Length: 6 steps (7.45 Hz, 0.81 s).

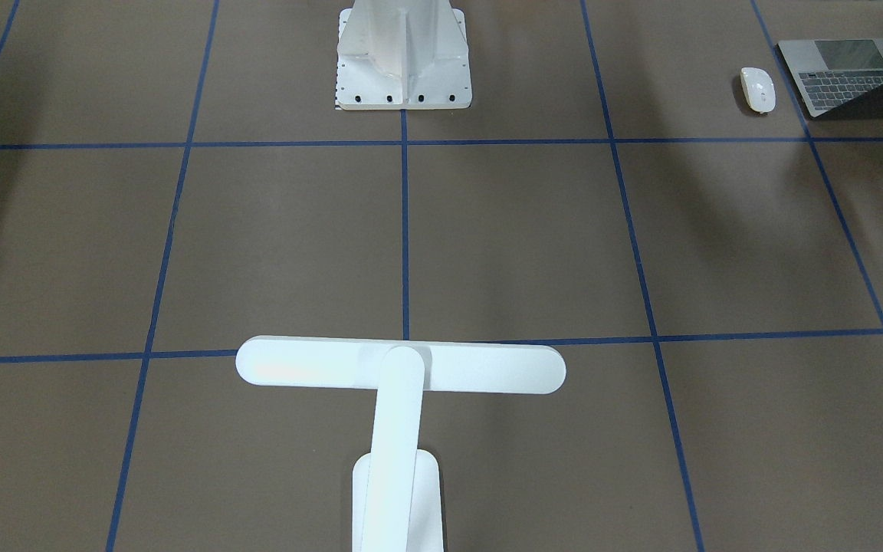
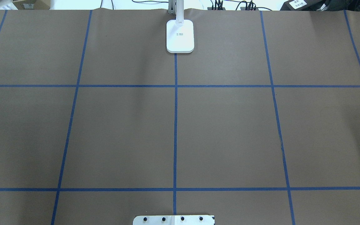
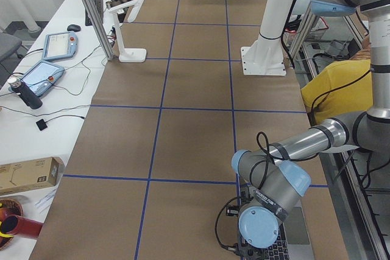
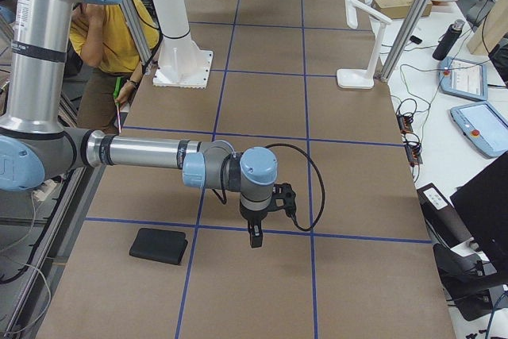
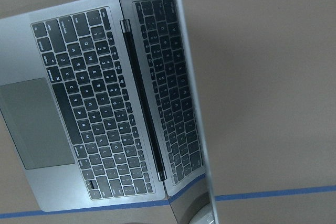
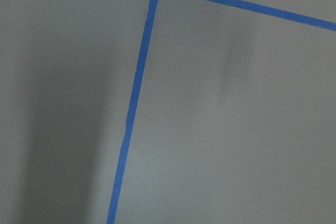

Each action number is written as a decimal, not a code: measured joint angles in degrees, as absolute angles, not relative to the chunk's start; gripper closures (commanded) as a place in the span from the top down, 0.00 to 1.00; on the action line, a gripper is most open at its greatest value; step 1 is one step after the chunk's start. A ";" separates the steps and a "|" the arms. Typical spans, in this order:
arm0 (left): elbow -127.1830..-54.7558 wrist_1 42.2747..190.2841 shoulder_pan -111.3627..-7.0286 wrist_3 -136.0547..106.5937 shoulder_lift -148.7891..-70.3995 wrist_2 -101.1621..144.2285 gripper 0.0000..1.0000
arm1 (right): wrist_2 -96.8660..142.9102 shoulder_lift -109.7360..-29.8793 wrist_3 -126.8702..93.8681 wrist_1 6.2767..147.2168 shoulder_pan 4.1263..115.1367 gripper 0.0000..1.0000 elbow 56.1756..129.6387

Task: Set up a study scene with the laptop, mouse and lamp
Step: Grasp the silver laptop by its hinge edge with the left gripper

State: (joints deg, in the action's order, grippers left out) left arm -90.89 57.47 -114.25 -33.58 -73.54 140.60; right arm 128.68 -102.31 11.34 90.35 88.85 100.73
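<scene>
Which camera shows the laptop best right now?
The left wrist view: the laptop fills it, open, keys and trackpad sharp. Front-facing shows it small at the edge, exterior right tiny and far, exterior left only a corner under the left arm; overhead misses it.

We see the left arm (image 3: 304, 141) built of silver tubes, grey joint housings and pale blue round caps (image 3: 261, 231), with a black cable (image 3: 217, 226) looping at its wrist. The right arm (image 4: 143, 152) matches, its black cable (image 4: 321, 184) arcing to the black right gripper (image 4: 254, 240). The white flanged pedestal (image 1: 403, 54) carries 4 black bolts (image 1: 389, 98).
</scene>
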 measured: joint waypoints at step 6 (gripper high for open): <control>-88.80 57.60 -114.29 -33.73 -72.88 141.14 0.00 | 128.63 -102.30 11.34 90.35 88.86 1.00 100.97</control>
